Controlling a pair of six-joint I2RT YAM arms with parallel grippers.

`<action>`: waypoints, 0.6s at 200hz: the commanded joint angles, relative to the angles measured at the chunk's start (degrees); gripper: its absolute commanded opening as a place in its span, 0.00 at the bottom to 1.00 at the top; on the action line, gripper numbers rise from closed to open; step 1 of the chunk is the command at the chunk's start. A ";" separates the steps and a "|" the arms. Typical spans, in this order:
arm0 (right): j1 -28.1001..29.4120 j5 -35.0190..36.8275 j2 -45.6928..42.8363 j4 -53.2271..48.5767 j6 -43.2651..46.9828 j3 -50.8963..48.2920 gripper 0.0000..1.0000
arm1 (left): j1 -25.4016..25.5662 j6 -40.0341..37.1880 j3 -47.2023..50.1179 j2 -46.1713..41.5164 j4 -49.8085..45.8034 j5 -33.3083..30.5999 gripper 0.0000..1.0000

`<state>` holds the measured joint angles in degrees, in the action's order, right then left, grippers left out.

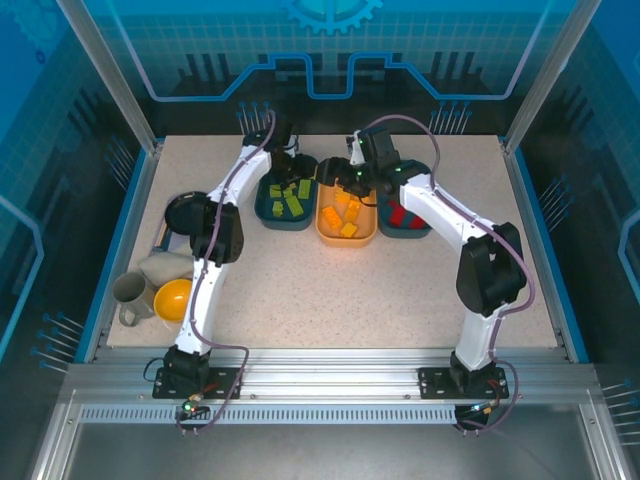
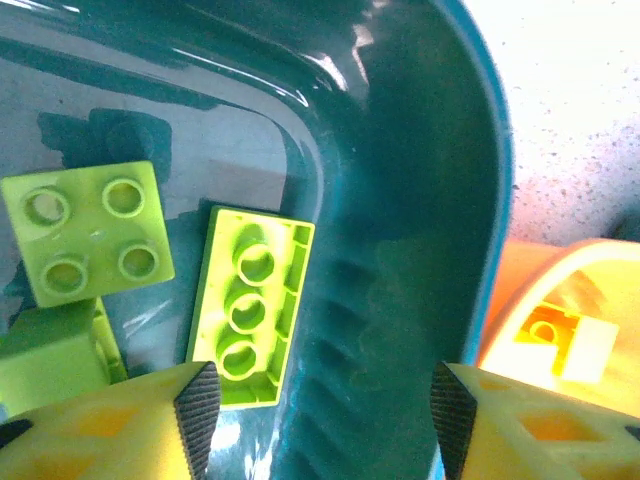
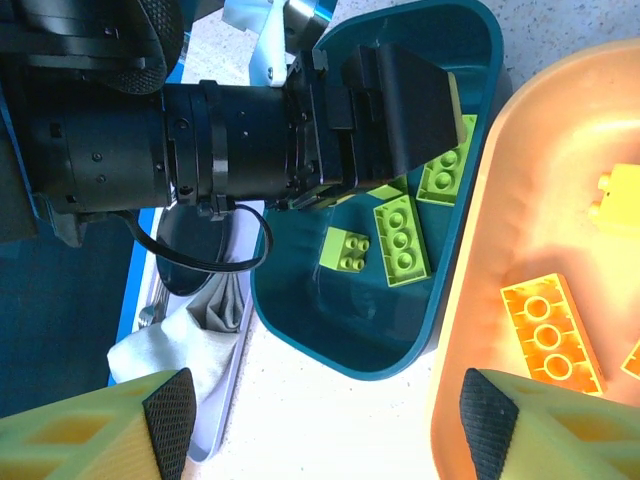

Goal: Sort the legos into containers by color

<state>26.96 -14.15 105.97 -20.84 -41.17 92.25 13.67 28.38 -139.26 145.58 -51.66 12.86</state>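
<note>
Legos [image 1: 291,203] first, from the top camera: lime green ones lie in the left teal tray [image 1: 262,214], orange-yellow ones in the orange tray [image 1: 345,243], red ones in the right teal tray [image 1: 405,236]. All three trays sit in a row at the far side of the table [image 1: 330,300], and every brick I can make out is in a tray of its own colour, so the sort looks as good as finished. Left wrist now: the left claw [image 2: 325,410] hangs spread wide over the left teal tray's inner wall, gripping nothing, green bricks just beside it. Right wrist: the right claw [image 3: 330,420] gapes wide too, empty, above where the left teal tray meets the orange tray. What's left, to my eye: a last check.
</note>
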 commanded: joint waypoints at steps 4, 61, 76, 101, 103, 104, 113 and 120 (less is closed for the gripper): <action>1.23 0.86 -7.38 -2.72 5.00 -0.97 0.73 | 0.53 -0.15 3.15 -11.61 -2.24 -2.92 0.66; 1.10 6.02 -26.62 -11.56 17.92 -15.05 1.00 | 2.27 6.80 42.86 -45.85 11.51 -1.92 0.99; 0.80 8.12 -32.91 -14.27 19.76 -19.23 1.00 | 2.88 8.11 52.41 -54.79 12.48 -2.11 0.99; 1.08 16.67 -43.79 -16.26 21.79 -26.89 1.00 | 4.22 7.81 66.79 -69.02 11.69 -7.73 0.99; 1.08 17.34 -44.21 -16.34 21.59 -27.18 1.00 | 4.53 7.71 67.80 -69.95 11.48 -8.85 0.99; 1.05 18.95 -45.00 -16.58 21.24 -27.90 1.00 | 4.70 7.60 68.28 -70.54 11.22 -9.45 0.99; 0.82 26.59 -47.97 -18.18 18.27 -30.59 1.00 | 6.91 6.77 71.58 -74.95 8.93 -16.66 0.99; 0.18 30.01 -49.87 -18.15 17.78 -32.99 1.00 | 9.43 6.91 74.24 -78.03 6.45 -25.66 0.99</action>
<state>28.12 -1.58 62.85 -33.78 -22.59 66.35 18.20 34.65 -74.00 75.50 -40.21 6.83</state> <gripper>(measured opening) 0.998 0.990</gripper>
